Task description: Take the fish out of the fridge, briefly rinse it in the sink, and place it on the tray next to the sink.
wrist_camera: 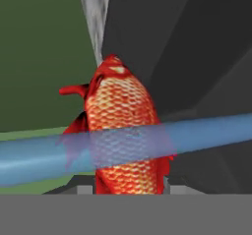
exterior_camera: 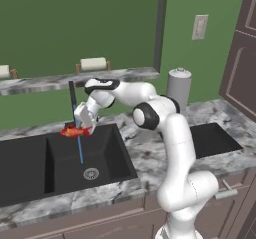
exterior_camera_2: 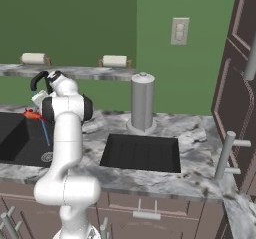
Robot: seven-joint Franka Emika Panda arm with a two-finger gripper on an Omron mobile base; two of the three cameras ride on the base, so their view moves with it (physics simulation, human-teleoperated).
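Fish [wrist_camera: 123,131], scaly red-orange, apparently pinched by claw [exterior_camera: 80,125] under translucent blue stream [exterior_camera: 79,148].

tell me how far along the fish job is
Done: the fish is out of the fridge, gripped in the hand. In hand: rinsing; it is held over the sink with the water stream running across it. Left: carry it to the tray and set it down.
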